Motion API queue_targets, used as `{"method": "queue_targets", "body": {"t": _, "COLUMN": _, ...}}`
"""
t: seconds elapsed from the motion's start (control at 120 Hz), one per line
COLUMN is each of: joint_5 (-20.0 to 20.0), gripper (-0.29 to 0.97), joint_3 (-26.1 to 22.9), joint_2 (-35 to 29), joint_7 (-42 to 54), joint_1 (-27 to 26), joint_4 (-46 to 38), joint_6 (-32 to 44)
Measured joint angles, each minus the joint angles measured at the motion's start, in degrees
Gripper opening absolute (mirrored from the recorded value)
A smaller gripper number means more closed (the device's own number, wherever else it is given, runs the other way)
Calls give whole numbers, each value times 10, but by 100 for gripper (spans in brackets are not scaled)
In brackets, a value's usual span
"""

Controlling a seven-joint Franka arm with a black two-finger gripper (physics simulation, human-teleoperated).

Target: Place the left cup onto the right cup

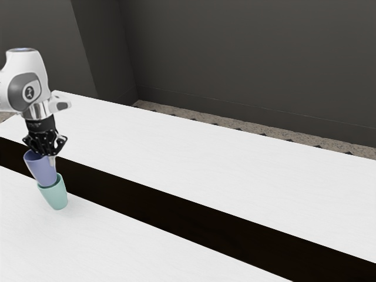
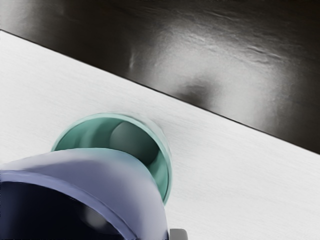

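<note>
A lavender-blue cup point(image 1: 41, 167) hangs tilted under my black gripper point(image 1: 44, 151), whose fingers grip its rim. Its base sits inside the mouth of a teal cup point(image 1: 54, 194) that stands on the near white table point(image 1: 117, 247) at the exterior view's left. In the wrist view the blue cup point(image 2: 85, 195) is large and blurred just under my hand, overlapping the open mouth of the teal cup point(image 2: 162, 160) beyond it.
A dark gap point(image 1: 194, 214) separates the near white table from a second white table point(image 1: 247, 158) behind it. Dark walls stand at the back. In the wrist view the table's edge runs beside the cups, with dark glossy floor point(image 2: 225, 65) past it.
</note>
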Motion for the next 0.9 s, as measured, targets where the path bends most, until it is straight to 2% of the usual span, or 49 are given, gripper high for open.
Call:
{"method": "queue_targets", "body": {"t": 0.567, "joint_5": 0, "gripper": -10, "joint_3": 2, "joint_2": 17, "joint_7": -1, "joint_1": 3, "joint_4": 6, "joint_6": 23}}
{"method": "queue_targets", "body": {"t": 0.758, "joint_5": -11, "gripper": 30, "joint_3": 3, "joint_2": 17, "joint_7": 0, "joint_1": 4, "joint_4": 4, "joint_6": 24}}
{"method": "queue_targets", "body": {"t": 0.9, "joint_5": -13, "gripper": 49, "joint_3": 3, "joint_2": 17, "joint_7": 0, "joint_1": 4, "joint_4": 3, "joint_6": 24}}
